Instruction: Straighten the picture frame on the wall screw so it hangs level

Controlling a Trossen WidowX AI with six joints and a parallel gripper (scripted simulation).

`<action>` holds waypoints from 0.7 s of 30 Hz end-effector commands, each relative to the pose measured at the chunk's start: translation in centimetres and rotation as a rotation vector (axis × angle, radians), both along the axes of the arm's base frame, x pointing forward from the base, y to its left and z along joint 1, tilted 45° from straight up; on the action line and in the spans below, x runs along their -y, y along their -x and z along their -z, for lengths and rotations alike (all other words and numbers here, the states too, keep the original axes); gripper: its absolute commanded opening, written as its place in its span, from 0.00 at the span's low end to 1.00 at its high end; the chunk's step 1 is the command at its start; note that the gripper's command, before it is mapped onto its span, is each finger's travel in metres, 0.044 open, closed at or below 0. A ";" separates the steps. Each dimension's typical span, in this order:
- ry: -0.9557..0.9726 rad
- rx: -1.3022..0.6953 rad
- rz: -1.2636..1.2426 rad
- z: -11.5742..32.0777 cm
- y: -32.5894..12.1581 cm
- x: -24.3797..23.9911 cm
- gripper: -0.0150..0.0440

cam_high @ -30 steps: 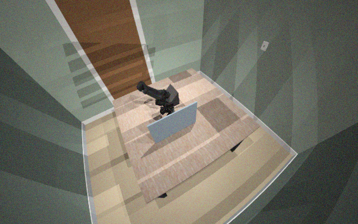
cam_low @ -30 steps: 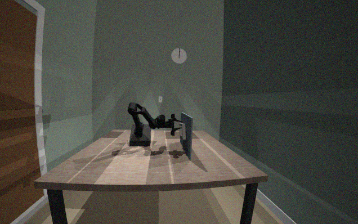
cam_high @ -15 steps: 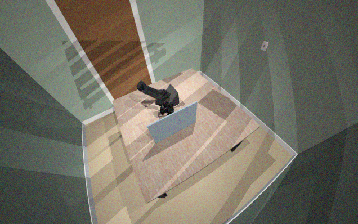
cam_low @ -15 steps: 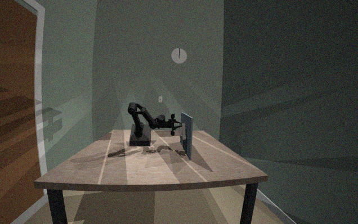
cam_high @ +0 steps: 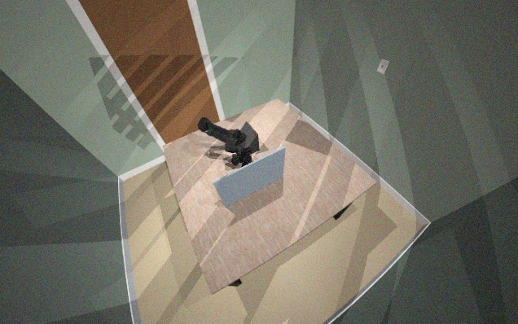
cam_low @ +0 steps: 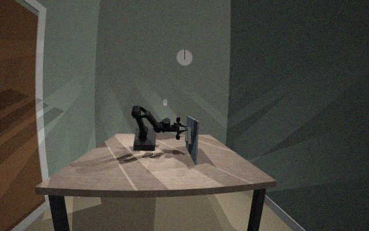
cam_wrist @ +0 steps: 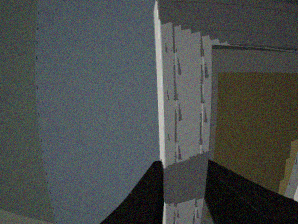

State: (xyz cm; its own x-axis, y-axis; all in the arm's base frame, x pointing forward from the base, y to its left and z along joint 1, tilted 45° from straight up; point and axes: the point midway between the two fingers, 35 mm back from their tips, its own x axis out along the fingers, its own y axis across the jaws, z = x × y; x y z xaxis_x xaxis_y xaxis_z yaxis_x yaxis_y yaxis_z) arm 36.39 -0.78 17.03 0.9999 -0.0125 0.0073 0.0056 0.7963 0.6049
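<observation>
Gripper: The gripper (cam_high: pixel 245 162) (cam_low: pixel 187 129) (cam_wrist: pixel 180 167) of the black WidowX arm (cam_high: pixel 220 134) (cam_low: pixel 151 119) is closed on one side of the picture frame, a dark fingertip at either face of the pale bar in the wrist view.

Picture frame: The picture frame (cam_low: pixel 189 135) (cam_wrist: pixel 187 105) is at the arm-facing side of an upright blue panel, well above the tabletop. Its pale border surrounds a grey mat and a brown picture (cam_wrist: pixel 255 115). Whether it hangs level cannot be told from these angles.

Wall screw: Not visible; the contact between frame and screw cannot be told.

Blue panel: The blue panel (cam_high: pixel 252 178) (cam_low: pixel 194 142) (cam_wrist: pixel 97 90) stands on the wooden table (cam_high: pixel 252 244) (cam_low: pixel 156 180), throwing a shadow across the boards.

Arm: Its dark base (cam_high: pixel 254 139) (cam_low: pixel 148 147) sits on the same table, apart from the panel, with the forearm reaching toward the frame.

Room: A round clock (cam_low: pixel 184 57) hangs on the green wall above a small pale wall plate (cam_high: pixel 383 66) (cam_low: pixel 165 102), and a brown door (cam_high: pixel 151 37) (cam_low: pixel 17 58) fills a white surround.
</observation>
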 end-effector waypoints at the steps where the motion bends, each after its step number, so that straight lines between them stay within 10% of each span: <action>1: -0.002 0.002 -0.002 -0.1 0.0 -0.2 0.25; 21: -0.002 0.002 -0.002 -0.4 0.0 -0.6 0.25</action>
